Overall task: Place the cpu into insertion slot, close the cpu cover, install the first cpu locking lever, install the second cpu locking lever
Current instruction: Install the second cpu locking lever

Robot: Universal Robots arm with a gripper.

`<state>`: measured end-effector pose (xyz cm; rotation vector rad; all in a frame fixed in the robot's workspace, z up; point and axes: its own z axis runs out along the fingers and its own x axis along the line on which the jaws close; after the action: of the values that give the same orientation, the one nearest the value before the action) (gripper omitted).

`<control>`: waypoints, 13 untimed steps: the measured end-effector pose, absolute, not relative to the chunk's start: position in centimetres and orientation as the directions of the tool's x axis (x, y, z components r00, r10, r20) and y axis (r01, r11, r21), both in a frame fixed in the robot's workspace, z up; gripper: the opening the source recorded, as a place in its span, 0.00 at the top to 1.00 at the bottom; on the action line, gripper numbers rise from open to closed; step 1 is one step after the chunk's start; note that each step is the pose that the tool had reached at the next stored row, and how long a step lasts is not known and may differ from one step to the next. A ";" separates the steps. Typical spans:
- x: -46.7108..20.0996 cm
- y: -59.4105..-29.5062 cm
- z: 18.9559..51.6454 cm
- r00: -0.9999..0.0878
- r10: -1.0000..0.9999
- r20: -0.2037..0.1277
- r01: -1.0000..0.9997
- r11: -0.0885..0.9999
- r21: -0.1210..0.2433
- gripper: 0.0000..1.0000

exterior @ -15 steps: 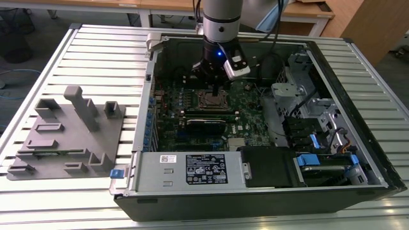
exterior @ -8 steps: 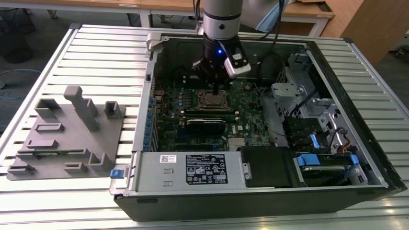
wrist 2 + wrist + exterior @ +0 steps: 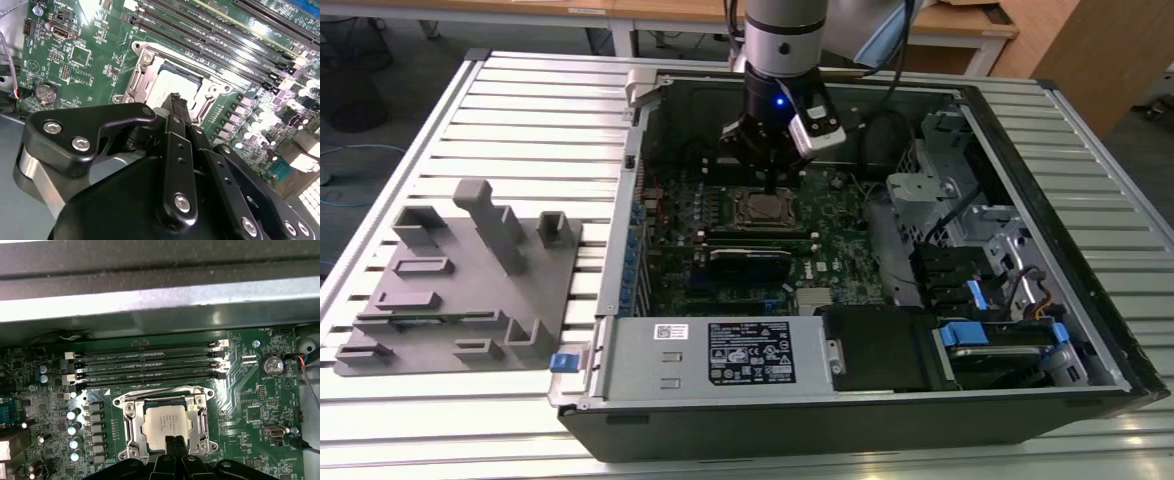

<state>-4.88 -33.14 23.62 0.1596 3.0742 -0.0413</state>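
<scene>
- gripper point(image 3: 175, 444) fingers pinched together, narrow, nothing held; tips sit at the 6 o'clock edge of the socket in the first wrist view, low over it
- cpu point(image 3: 166, 422) already seated in the insertion slot point(image 3: 125, 422), silver-grey top showing through the window
- cpu cover point(image 3: 196, 415) looks down flat around the chip; can't tell if either locking lever is latched
- in the exterior view the socket point(image 3: 765, 209) sits around 12 o'clock of the motherboard, gripper point(image 3: 771, 186) right above it
- risk, my read: tips this close could scrape the chip top or nudge the cover if the arm shifts sideways; cause would be low clearance
- risk: pushing on a cover not fully flat could stress the socket pins
- memory slots point(image 3: 150, 365) just beyond the socket, capacitors point(image 3: 75, 430) beside it; a wide sweep could clip them
- surface: open computer case point(image 3: 720, 420) lying on a slatted metal table point(image 3: 520, 110), grey parts fixture point(image 3: 467, 280) at 9 o'clock of the case
- room: wooden desks point(image 3: 961, 25) behind, cables on the floor at the exterior view's left
</scene>
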 end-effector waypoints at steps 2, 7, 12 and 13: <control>-4.9 -33.1 23.6 -0.993 0.103 -0.064 0.104 0.994 -0.023 0.89; -4.9 -33.2 23.6 -0.993 0.102 -0.064 0.104 0.994 -0.024 0.89; -4.9 -33.8 23.6 -0.993 0.103 -0.064 0.104 0.994 -0.023 0.89; -4.9 -34.0 23.6 -0.993 0.103 -0.064 0.104 0.994 -0.023 0.89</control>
<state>-4.88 -33.96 23.63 0.1597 3.0741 -0.0411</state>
